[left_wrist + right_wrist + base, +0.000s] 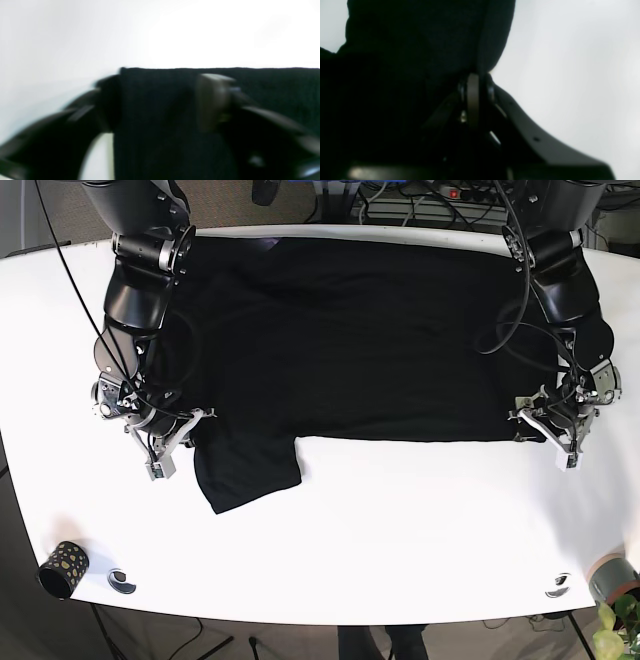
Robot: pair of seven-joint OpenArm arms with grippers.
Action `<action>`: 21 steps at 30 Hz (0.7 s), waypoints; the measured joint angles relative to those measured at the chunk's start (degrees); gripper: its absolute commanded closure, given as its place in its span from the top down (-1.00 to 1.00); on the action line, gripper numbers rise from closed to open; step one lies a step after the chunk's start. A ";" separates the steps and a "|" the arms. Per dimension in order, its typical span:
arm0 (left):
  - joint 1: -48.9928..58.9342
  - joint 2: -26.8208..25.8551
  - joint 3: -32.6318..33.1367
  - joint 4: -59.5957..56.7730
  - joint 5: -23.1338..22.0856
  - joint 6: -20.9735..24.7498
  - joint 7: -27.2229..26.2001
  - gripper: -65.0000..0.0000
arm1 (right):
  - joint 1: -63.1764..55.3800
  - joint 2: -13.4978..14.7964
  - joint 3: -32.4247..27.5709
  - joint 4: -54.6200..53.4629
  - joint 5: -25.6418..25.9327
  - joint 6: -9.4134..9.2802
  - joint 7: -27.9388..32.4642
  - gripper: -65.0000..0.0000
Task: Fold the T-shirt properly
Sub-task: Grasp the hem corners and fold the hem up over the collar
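A black T-shirt (350, 330) lies spread flat over the far half of the white table (400, 530), with one sleeve (250, 470) sticking out toward the front on the left. At the shirt's right hem corner, my left gripper (545, 428) stands open, its blurred fingers (215, 100) apart with the shirt's edge (160, 112) between them. My right gripper (188, 432) sits at the left edge beside the sleeve. In the right wrist view it (480, 82) is shut on a fold of the dark cloth (420, 50).
A black spotted cup (62, 568) and a small round piece (122, 581) sit at the front left corner. Another small round piece (557, 585) and a potted plant (615, 590) are at the front right. Cables run behind the table's far edge.
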 measured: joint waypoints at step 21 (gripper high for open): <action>1.46 0.37 -0.11 8.79 0.33 -0.46 1.44 -1.00 | -2.69 -0.31 -0.33 11.19 -1.05 0.04 -3.34 -1.00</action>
